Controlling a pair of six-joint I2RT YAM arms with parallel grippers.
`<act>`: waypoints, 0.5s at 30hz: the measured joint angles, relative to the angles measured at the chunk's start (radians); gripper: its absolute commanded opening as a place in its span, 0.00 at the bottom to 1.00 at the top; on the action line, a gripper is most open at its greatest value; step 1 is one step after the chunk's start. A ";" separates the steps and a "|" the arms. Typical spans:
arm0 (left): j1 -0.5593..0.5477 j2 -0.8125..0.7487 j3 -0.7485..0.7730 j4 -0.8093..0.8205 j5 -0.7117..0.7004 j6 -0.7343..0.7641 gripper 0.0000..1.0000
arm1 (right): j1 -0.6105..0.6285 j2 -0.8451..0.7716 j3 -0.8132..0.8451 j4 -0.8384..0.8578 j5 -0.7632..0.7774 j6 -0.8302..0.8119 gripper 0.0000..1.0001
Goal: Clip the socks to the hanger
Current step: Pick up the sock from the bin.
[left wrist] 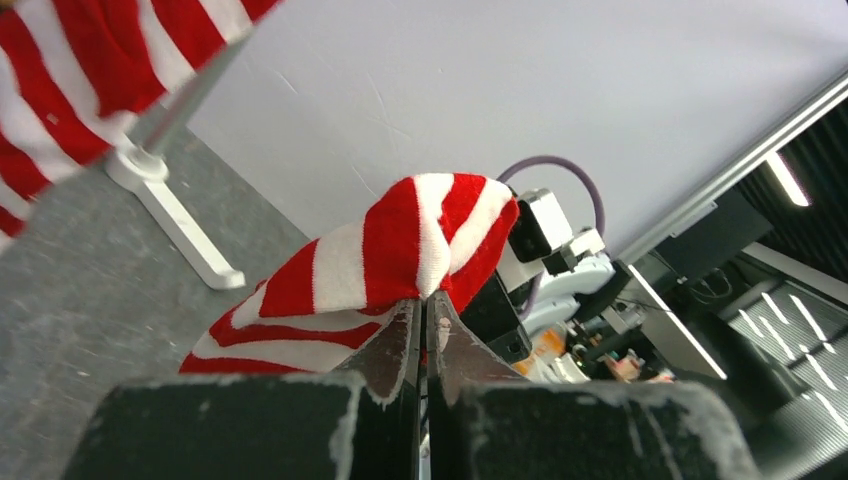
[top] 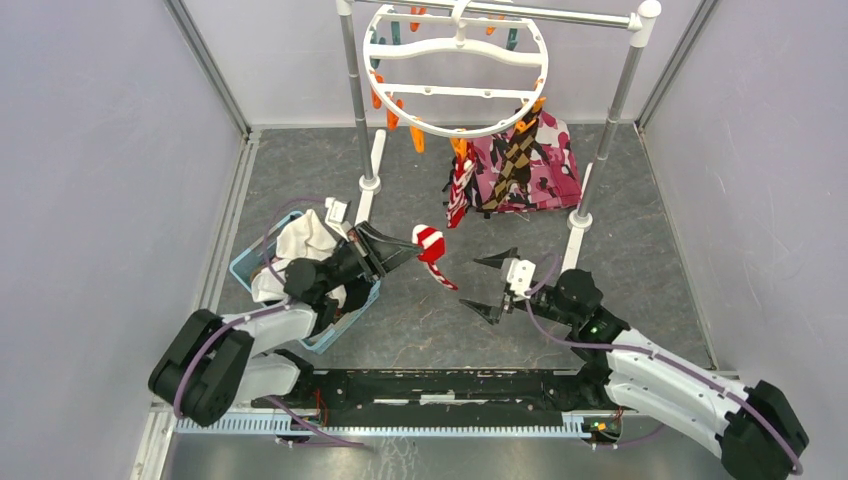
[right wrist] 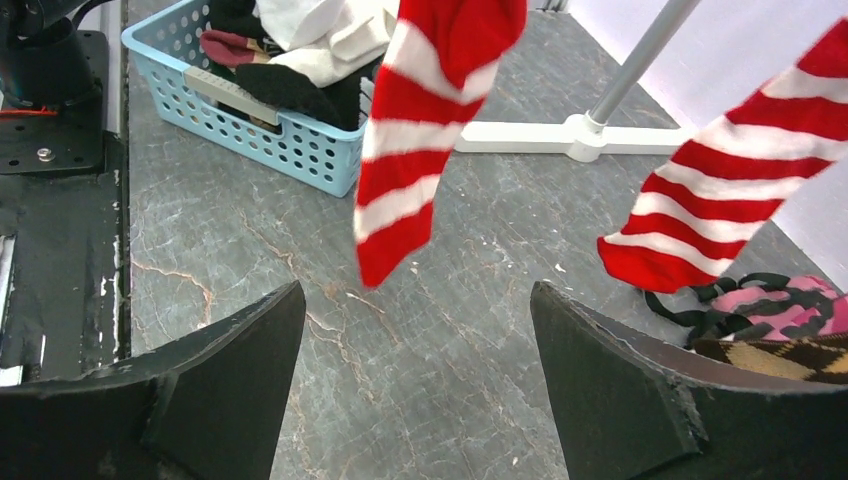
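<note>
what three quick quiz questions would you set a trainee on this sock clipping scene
1. True or false: the right jaws are shut on a sock.
2. What are the left jaws shut on? A) a brown argyle sock B) a red-and-white striped sock C) a white cloth
3. In a few words: what container sits beside the left arm?
Key: 1 false, they stand wide open and empty. 2 B. 3 the light blue basket.
</note>
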 measured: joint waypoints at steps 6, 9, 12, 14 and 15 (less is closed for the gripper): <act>-0.102 0.055 0.000 0.056 -0.032 -0.026 0.02 | 0.082 0.114 0.069 -0.003 0.074 -0.047 0.84; -0.121 0.048 -0.002 0.069 -0.075 -0.025 0.02 | 0.127 0.161 0.082 0.011 0.106 -0.050 0.79; -0.123 0.029 -0.010 0.074 -0.115 -0.023 0.02 | 0.168 0.196 0.082 0.021 0.137 -0.047 0.68; -0.125 0.006 -0.016 0.078 -0.139 -0.013 0.02 | 0.188 0.213 0.082 0.032 0.159 -0.042 0.55; -0.125 -0.008 -0.018 0.079 -0.148 -0.009 0.02 | 0.197 0.220 0.082 0.039 0.169 -0.038 0.50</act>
